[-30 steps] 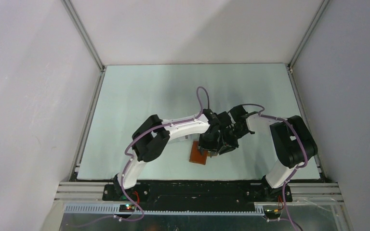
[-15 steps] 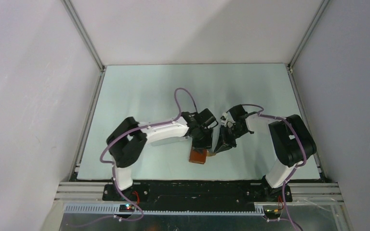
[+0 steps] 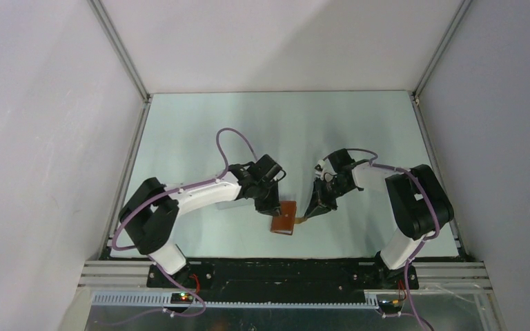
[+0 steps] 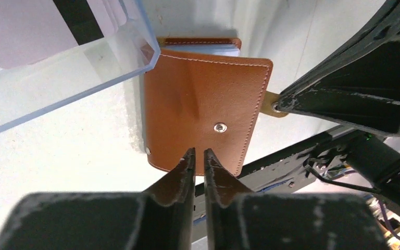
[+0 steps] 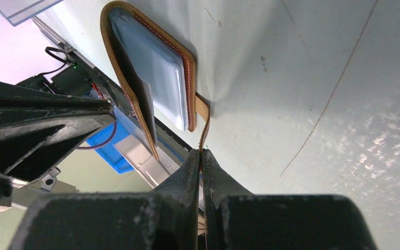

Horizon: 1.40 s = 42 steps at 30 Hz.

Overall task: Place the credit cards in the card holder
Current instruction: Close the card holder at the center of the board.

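Note:
The card holder [image 4: 203, 99] is a tan-brown leather wallet lying almost closed on the table, snap stud up. It shows in the top view [image 3: 284, 219] between both grippers. Its pale blue-grey pockets [image 5: 159, 78] show in the right wrist view. My right gripper [image 5: 201, 152] is shut on the wallet's snap tab [image 5: 204, 117], at the wallet's right edge [image 3: 309, 214]. My left gripper [image 4: 198, 152] is shut and empty, above the wallet's left edge. Pale credit cards [image 4: 15, 26] with a dark stripe sit inside a clear plastic box [image 4: 83, 62].
The clear box stands against the wallet's far left corner, close to my left fingers. Its corner also shows in the right wrist view [image 5: 21, 10]. The table's black front rail [image 3: 283, 265] runs just beyond the wallet's near side.
My left arm has swung back to the left, off most of the wallet, which now lies mostly uncovered. My right gripper has stayed on the tab.

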Tool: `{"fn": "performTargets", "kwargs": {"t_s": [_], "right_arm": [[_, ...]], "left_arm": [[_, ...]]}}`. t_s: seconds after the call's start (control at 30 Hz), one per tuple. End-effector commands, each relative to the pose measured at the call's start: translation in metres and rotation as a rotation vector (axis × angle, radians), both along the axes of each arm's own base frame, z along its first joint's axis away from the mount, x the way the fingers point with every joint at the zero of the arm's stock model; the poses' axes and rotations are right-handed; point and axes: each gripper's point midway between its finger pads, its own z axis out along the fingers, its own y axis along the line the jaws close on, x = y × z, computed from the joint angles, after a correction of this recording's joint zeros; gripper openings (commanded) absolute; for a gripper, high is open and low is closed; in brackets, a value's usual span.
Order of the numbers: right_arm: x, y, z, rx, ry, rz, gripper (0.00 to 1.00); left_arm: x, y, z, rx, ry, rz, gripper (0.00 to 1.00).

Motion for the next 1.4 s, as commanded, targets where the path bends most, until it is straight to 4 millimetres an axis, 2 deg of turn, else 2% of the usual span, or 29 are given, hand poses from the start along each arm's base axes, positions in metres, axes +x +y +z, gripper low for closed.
{"fn": "performTargets", "kwargs": {"t_s": [0.0,0.17,0.53,0.8,1.0,1.2,1.27,1.37], "right_arm": [[0.012,0.007,0.016,0.046,-0.041,0.000,0.06],[0.012,0.011,0.018,0.060,-0.037,0.004,0.06],[0.011,0.025,0.022,0.093,-0.023,0.013,0.06],[0.012,0.050,0.016,0.110,-0.010,0.003,0.08],[0.024,0.062,0.013,0.146,-0.016,-0.031,0.17],[0.032,0.065,0.022,0.171,-0.047,-0.048,0.42],[0.034,0.066,0.025,0.176,-0.066,-0.049,0.47],[0.036,0.067,0.030,0.194,-0.077,-0.049,0.50]], "left_arm": [[0.005,-0.008,0.004,-0.036,-0.025,-0.002,0.10],[0.005,-0.010,-0.006,-0.020,-0.006,-0.011,0.00],[-0.007,-0.012,-0.044,0.081,0.046,-0.018,0.00],[-0.013,-0.016,-0.050,0.094,0.056,-0.037,0.00],[-0.013,-0.016,-0.039,0.070,0.036,-0.041,0.00],[-0.011,-0.014,-0.014,0.012,-0.003,-0.033,0.06],[-0.008,-0.011,-0.005,-0.012,-0.018,-0.019,0.08],[-0.006,-0.010,0.010,-0.058,-0.034,-0.019,0.12]]}}
